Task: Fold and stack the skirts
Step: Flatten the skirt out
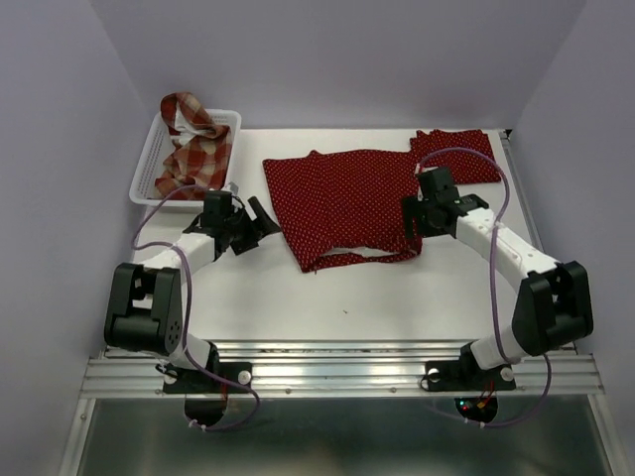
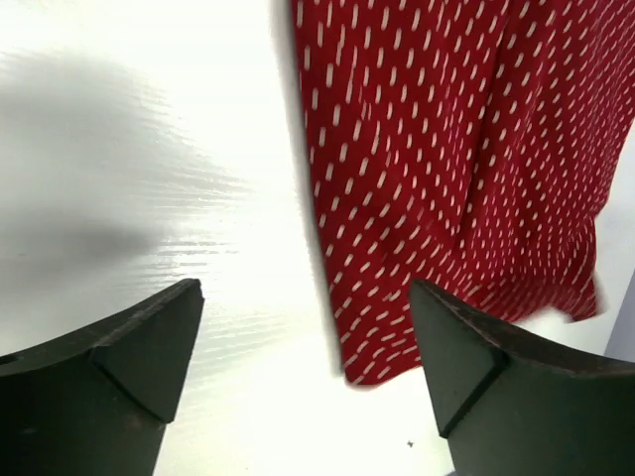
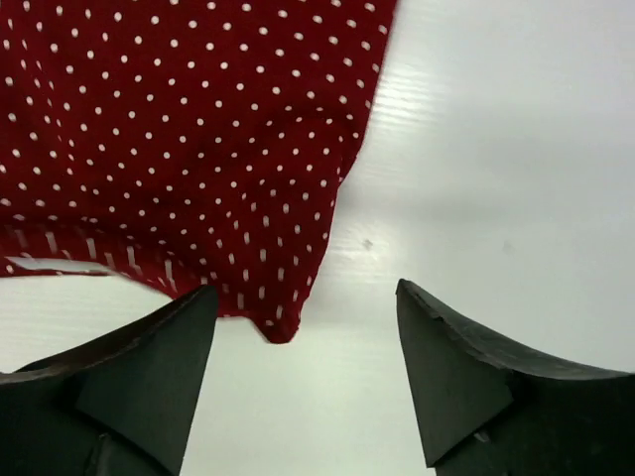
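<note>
From above, the spread dotted skirt (image 1: 342, 203) lies in the middle of the table (image 1: 397, 297) between the left gripper (image 1: 260, 220) and right gripper (image 1: 412, 213), its long side running left to right. The folded dotted skirt (image 1: 456, 154) sits at the far right corner and the plaid skirt (image 1: 189, 149) in the basket (image 1: 147, 169) at the far left corner. The left wrist view shows jaws wide apart and empty by the spread skirt's left edge. The right wrist view shows jaws apart too, by a near corner. The cloth looks soft, light and floppy, so corners seem best to pinch.
</note>
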{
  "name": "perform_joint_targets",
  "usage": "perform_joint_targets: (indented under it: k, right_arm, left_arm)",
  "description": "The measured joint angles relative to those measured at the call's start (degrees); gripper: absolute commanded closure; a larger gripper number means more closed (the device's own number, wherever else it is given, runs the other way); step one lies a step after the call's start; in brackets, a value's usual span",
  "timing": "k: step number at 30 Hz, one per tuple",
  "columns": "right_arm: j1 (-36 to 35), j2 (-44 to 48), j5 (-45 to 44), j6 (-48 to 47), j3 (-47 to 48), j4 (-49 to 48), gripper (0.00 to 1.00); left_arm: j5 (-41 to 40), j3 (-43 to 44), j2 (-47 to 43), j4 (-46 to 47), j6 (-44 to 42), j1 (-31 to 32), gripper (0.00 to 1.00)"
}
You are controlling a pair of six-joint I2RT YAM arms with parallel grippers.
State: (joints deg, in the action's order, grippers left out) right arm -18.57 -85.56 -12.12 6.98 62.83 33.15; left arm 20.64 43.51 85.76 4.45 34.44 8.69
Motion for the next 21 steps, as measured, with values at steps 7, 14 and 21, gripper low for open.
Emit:
perform_joint_targets:
  k: [7,14,21]
  right_arm:
    - [1.9,9.6,2.8,2.7,4.4,8.8,0.00]
    - [1.9,11.3,11.4,3.9,6.0,6.0,0.00]
    - [2.2,0.5,13.9,11.1,6.0,1.1,0.00]
  left_arm:
    - [-8.2,4.7,-11.1,-9.4,-0.6,2.6,0.01]
    - [-11.8,11.3,-12.0,-11.7,-2.1,5.7,0.01]
    - [-9.9,17.9,2.7,-11.2,-2.7,14.5,0.01]
